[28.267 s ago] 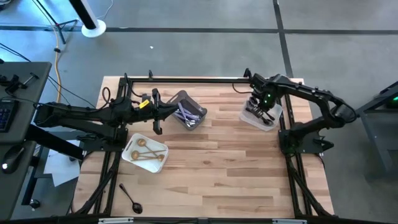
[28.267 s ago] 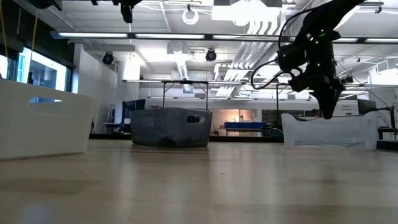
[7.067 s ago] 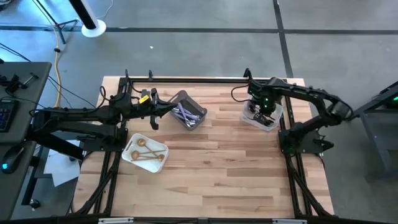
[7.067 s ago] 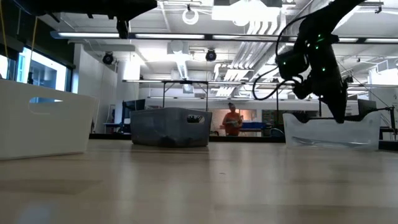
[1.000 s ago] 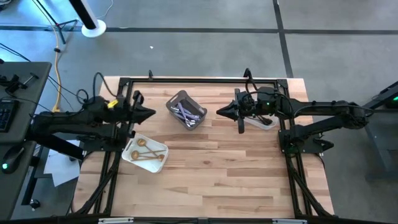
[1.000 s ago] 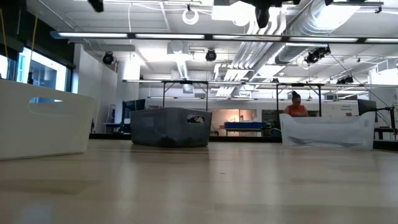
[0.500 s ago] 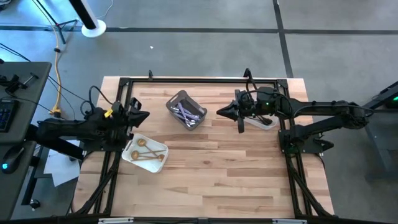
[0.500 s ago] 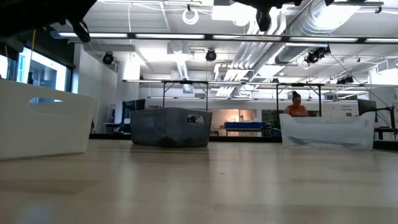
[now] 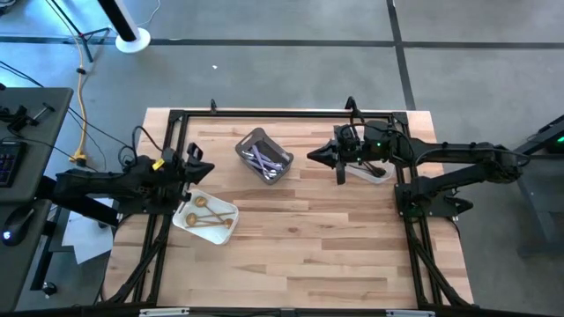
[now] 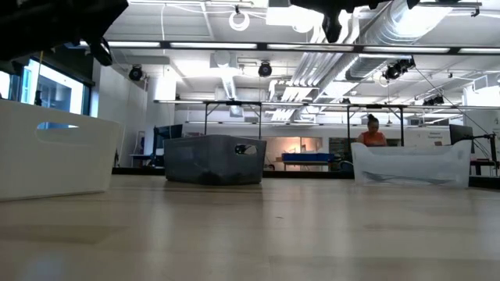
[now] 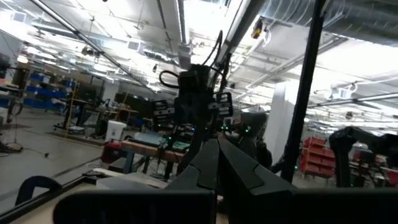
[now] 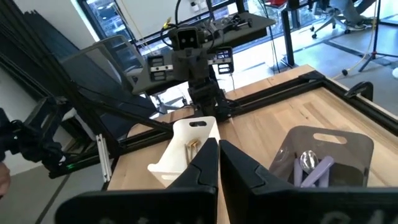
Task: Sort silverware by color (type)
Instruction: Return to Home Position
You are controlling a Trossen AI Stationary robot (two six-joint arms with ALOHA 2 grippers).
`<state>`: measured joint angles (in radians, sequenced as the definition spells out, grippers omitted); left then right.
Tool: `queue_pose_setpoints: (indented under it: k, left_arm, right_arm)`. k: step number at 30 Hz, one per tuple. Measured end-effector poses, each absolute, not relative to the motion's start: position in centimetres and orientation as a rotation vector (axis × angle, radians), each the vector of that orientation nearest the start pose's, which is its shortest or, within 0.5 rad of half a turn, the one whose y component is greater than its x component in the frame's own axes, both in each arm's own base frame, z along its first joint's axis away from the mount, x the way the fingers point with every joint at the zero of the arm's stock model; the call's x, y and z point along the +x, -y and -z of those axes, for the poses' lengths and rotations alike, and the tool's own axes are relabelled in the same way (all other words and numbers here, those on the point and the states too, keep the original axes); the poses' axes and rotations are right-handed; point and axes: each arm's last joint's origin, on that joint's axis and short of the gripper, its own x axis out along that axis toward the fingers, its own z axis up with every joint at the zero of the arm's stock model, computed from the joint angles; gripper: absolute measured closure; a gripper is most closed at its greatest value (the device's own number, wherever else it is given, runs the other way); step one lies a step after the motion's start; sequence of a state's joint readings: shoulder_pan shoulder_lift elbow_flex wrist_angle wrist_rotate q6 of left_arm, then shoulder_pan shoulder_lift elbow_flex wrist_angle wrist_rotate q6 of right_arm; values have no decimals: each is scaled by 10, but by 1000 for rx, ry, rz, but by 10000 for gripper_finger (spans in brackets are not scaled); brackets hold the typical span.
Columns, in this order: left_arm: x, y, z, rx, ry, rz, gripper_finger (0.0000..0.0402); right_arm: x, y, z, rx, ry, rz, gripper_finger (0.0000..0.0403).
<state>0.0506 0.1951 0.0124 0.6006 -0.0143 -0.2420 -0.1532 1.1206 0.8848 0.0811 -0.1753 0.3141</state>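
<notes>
Both arms are built of dark, near-black links. The left arm (image 9: pixel 106 183) is marked by a yellow tag (image 9: pixel 159 163), with black cables (image 9: pixel 139 141) looped at the tag's ten o'clock. Small green lights (image 9: pixel 376 141) are seen on the right arm (image 9: pixel 458 160). The left gripper (image 11: pixel 214 146) and right gripper (image 12: pixel 217 146) are each formed of two black, wedge-shaped fingers (image 12: pixel 202 168).

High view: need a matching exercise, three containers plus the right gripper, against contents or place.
Things:
1. white tray
2. grey bin
3. clear tub
4. right gripper

States:
A. partly under the right arm
B. holds gold silverware
C. holds lilac-handled silverware
D. shut, between the grey bin and the clear tub

Pairs: 1-B, 2-C, 3-A, 4-D.

The left gripper is shut near the table's left edge, by the white tray.
</notes>
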Motion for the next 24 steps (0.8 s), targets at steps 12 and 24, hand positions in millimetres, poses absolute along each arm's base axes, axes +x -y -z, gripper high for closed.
queue_pose_setpoints:
  k: [12,24]
  left_arm:
    - [105,-6,-199,-276,319,-18,401]
    - [108,-6,-183,-283,148,-42,401]
  right_arm:
    - [246,34,-329,378,-162,9,403]
    - [193,21,-313,393,-239,-9,403]
